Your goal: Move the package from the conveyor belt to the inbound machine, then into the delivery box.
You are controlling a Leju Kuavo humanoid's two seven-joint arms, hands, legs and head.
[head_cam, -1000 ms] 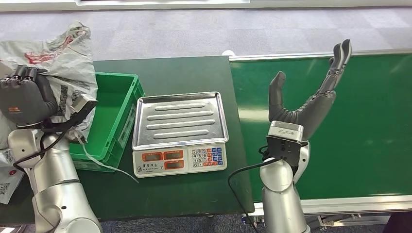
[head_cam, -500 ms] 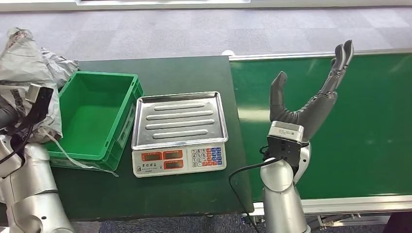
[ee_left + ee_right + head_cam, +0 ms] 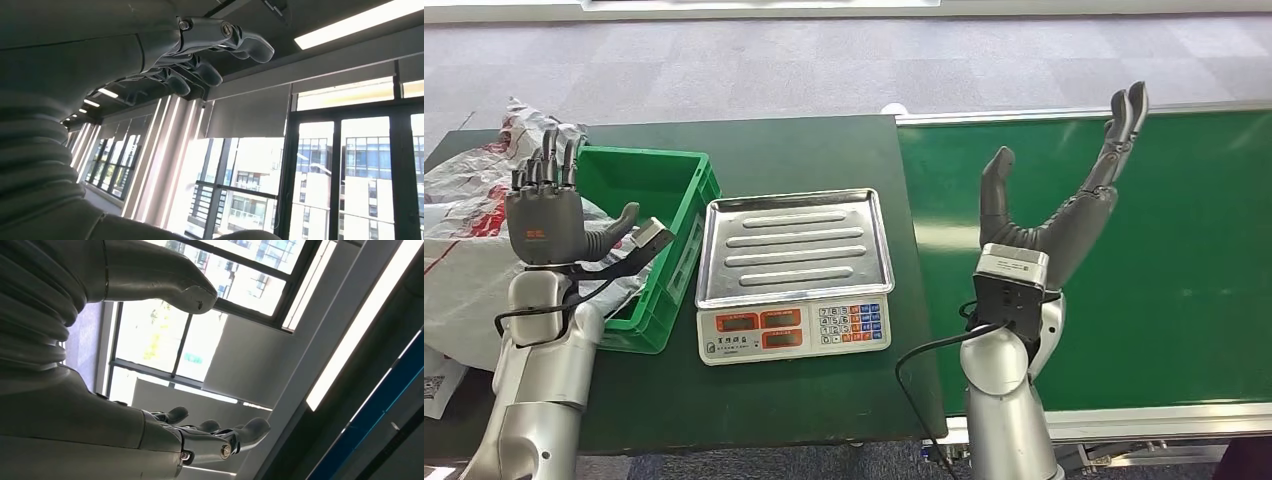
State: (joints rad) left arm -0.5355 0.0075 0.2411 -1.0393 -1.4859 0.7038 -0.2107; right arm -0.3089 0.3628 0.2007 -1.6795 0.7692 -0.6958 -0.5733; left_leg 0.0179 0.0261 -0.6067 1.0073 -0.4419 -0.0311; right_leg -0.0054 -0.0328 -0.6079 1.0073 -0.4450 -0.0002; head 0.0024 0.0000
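Package: you are seeing a crumpled white bag with red print lying at the far left, over the left part of the green crate, partly over the table's left edge. It is sitting partly inside the crate.
Left hand: it is standing upright with fingers spread and nothing in it, right over the package and over the crate's near-left corner. The wrist camera is looking up at ceiling and windows, which fits an empty palm.
Key relation: the package is lying beneath your left hand, its long side running roughly near to far. Your left hand is by far the nearer one; the crate is opening just to its right.
Green crate: it is sitting left of the scale, touching or just beside it.
Scale: its steel tray is bare.
Right hand: it is raised open, fingers up, over the conveyor belt, well apart from the package.
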